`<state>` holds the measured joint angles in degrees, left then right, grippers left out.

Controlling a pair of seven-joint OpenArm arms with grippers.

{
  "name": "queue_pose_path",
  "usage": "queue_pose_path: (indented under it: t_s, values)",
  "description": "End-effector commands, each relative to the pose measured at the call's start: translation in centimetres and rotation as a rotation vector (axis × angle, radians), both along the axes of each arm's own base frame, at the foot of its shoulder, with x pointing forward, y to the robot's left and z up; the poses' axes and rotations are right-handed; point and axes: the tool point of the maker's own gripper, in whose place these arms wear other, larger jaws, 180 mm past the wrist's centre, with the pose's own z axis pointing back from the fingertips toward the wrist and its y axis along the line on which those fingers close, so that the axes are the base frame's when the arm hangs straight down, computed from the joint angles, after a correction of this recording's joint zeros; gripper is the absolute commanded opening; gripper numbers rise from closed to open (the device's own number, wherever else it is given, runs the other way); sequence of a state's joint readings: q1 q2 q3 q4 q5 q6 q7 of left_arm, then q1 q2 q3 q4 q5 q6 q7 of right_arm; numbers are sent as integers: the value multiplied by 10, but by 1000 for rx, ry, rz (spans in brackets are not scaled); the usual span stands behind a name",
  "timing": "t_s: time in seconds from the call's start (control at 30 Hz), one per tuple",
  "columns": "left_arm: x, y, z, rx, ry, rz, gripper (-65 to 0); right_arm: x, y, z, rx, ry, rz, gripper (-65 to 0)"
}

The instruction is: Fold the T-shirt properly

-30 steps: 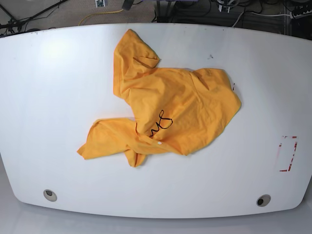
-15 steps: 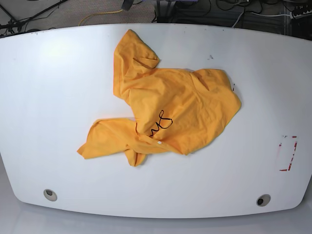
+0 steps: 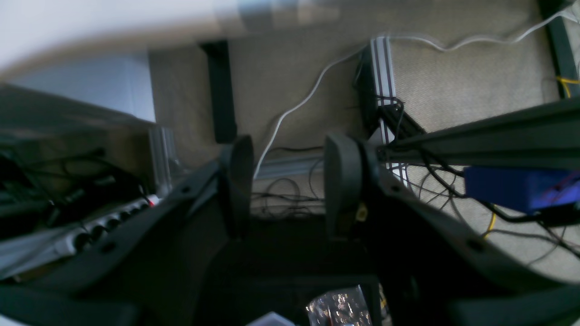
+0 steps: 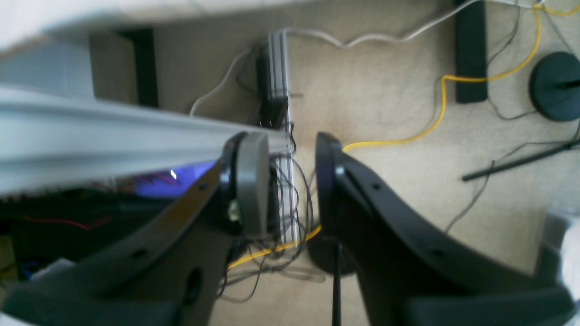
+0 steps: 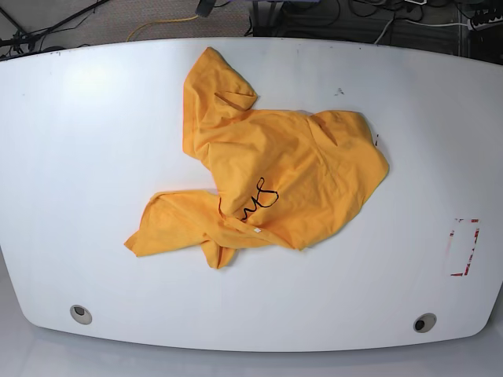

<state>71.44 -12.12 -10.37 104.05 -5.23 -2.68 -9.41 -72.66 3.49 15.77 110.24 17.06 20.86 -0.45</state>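
The orange-yellow T-shirt (image 5: 267, 169) lies crumpled in the middle of the white table (image 5: 78, 157) in the base view. A thin black handwritten mark (image 5: 259, 200) and a small white tag (image 5: 257, 231) show on it. One part reaches to the far edge, another bunches toward the front left. Neither arm shows in the base view. My left gripper (image 3: 287, 181) is open and empty, off the table over the floor. My right gripper (image 4: 283, 181) is open and empty too, also over the floor. The shirt shows in neither wrist view.
A red-and-white marker (image 5: 464, 247) lies on the table at the right. Two round holes (image 5: 79, 313) (image 5: 424, 322) sit near the front edge. Cables, a power strip (image 3: 81, 231) and metal frame rails (image 4: 136, 131) lie under the wrist cameras.
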Motion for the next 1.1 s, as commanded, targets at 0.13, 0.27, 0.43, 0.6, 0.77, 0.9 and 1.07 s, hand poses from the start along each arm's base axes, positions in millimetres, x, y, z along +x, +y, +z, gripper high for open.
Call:
queue_pose_path:
  t_s: [0.13, 0.27, 0.43, 0.6, 0.77, 0.9, 1.07]
  values:
    - [23, -9, 36, -6, -109, 2, -421, 31, 4, 26, 8, -116, 13, -484]
    - [26, -6, 42, 5, -135, 52, -419, 52, 1, 29, 0, -174, 17, -484]
    - [50, 0, 45, 20, -207, 75, -404, 93, 0, 34, -7, -289, 27, -484]
    - [65, 0, 47, 18, -254, 93, -267, 138, -2, 47, -20, -416, 48, -479]
    - [74, 1, 50, 20, -293, 141, -242, 178, 0, 60, -24, -511, 72, -477]
    - [87, 9, 54, 37, -336, 157, -242, 218, 10, 63, -38, -516, 163, -477]
    - [93, 10, 56, 43, -354, 158, -242, 258, 18, 73, -70, -535, 256, -477]
